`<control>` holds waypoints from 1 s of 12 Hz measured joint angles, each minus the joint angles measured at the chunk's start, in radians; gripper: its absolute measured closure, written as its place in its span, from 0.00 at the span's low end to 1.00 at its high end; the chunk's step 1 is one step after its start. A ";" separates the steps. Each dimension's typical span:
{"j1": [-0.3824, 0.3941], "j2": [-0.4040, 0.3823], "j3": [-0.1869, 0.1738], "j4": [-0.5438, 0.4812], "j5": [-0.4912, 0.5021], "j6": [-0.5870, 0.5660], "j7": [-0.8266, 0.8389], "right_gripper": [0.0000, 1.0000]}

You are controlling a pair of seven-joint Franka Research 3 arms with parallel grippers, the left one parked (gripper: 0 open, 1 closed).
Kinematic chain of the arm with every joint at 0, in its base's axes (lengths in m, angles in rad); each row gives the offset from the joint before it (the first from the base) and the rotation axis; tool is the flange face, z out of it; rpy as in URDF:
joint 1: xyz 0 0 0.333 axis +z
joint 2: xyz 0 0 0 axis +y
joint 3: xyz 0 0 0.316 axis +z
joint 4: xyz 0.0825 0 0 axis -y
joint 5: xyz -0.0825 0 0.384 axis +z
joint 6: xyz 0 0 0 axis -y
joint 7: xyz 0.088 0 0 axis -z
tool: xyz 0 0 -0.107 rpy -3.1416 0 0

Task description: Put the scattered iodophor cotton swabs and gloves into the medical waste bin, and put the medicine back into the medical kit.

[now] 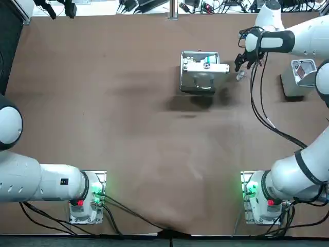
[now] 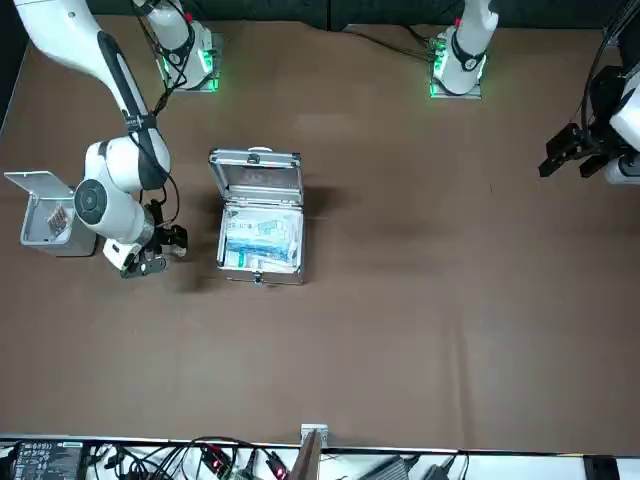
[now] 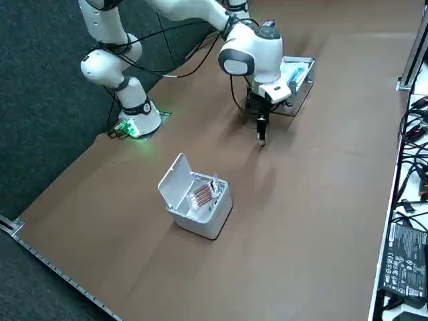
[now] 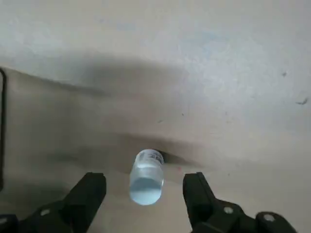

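A small clear medicine vial (image 4: 146, 175) stands upright on the brown table, to the right of the medical kit in the top view (image 1: 240, 76). My right gripper (image 4: 145, 181) is open and low over it, one finger on each side and neither touching. From overhead the gripper (image 1: 242, 63) sits just beyond the vial. The silver medical kit (image 1: 200, 72) lies open with blue-and-white packets inside (image 2: 260, 238). The white waste bin (image 3: 198, 204) stands with its lid up and holds brown-tipped swabs (image 3: 203, 193).
The bin (image 1: 300, 77) stands near the table's right edge, a short way right of the vial. The kit's raised lid (image 2: 256, 170) faces the robot side. The right arm's cable (image 1: 259, 110) hangs over the table between kit and bin.
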State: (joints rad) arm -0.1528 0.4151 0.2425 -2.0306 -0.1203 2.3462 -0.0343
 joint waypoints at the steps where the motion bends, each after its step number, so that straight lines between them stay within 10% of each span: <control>1: 0.000 0.004 -0.001 -0.006 0.000 0.010 0.000 0.02; 9: -0.004 0.035 -0.006 -0.008 0.000 0.035 0.018 0.32; 12: -0.001 0.030 -0.002 0.013 0.000 0.038 0.095 0.61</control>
State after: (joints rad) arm -0.1541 0.4451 0.2406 -2.0173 -0.1202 2.3842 0.0608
